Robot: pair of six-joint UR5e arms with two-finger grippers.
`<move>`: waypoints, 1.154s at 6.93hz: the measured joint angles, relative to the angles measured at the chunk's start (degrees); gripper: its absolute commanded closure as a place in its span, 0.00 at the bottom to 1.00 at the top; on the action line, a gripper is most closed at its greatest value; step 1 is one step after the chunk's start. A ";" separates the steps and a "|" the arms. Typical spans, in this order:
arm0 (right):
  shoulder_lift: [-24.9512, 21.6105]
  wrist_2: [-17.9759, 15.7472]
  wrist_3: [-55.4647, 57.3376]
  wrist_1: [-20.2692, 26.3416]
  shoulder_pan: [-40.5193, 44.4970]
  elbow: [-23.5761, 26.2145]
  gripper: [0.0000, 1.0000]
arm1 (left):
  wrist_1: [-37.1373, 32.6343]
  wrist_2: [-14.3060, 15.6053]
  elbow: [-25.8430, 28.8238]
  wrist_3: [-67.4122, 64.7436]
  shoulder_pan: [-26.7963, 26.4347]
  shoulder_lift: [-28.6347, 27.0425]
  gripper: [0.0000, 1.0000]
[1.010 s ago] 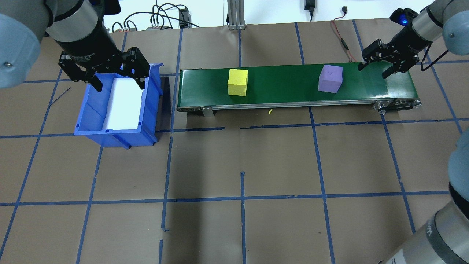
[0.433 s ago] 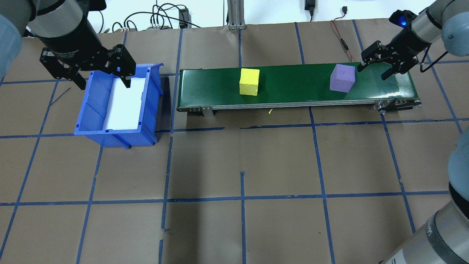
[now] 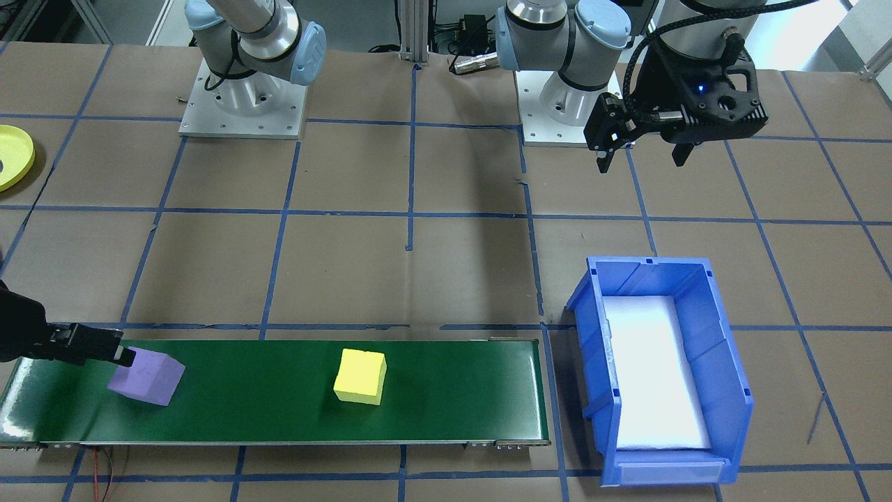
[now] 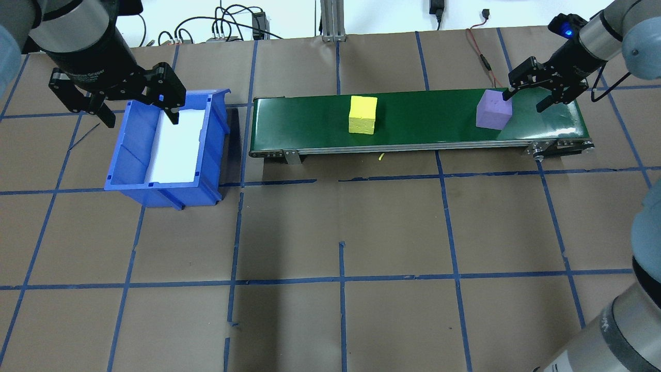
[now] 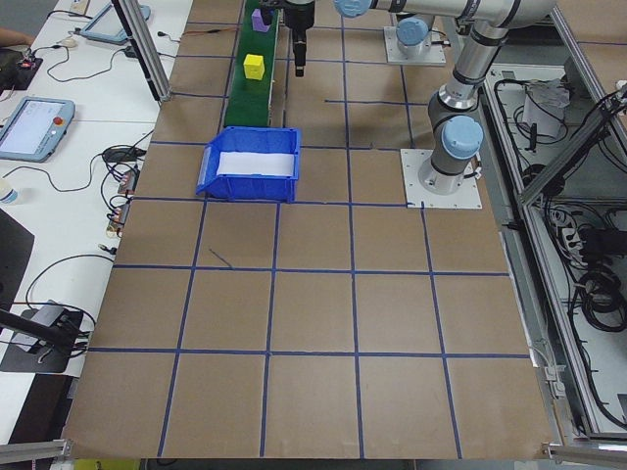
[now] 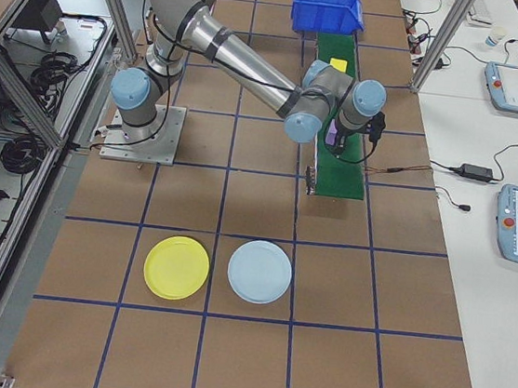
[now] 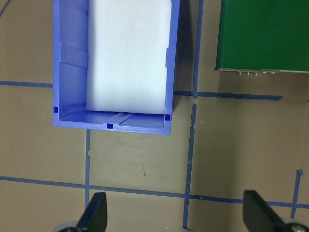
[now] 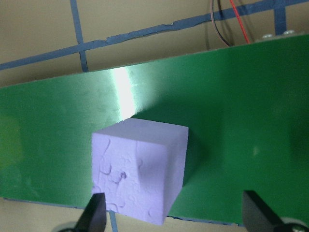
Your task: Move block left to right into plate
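Overhead exterior: my right pincer spreads wide at upper right, one finger near the purple block on the green belt. My left pincer hangs wide beside the blue bin; the yellow plate sits lower left in the exterior right view.

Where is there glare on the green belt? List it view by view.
Right wrist view: a bright streak on the belt just behind the purple block. Front-facing view: a pale sheen at the belt's end. Overhead view: a faint sheen by that block.
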 measured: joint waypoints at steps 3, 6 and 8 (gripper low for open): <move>0.66 0.59 0.02 -1.47 0.00 -0.05 0.00 | 0.12 -0.11 0.02 -0.06 0.08 0.02 0.00; 0.98 0.63 0.26 -2.12 0.00 0.04 0.00 | 0.40 -0.16 0.01 -0.07 0.20 0.02 0.00; 1.10 0.61 0.21 -2.18 0.00 0.10 0.00 | 0.54 -0.16 0.06 -0.07 0.21 0.02 0.00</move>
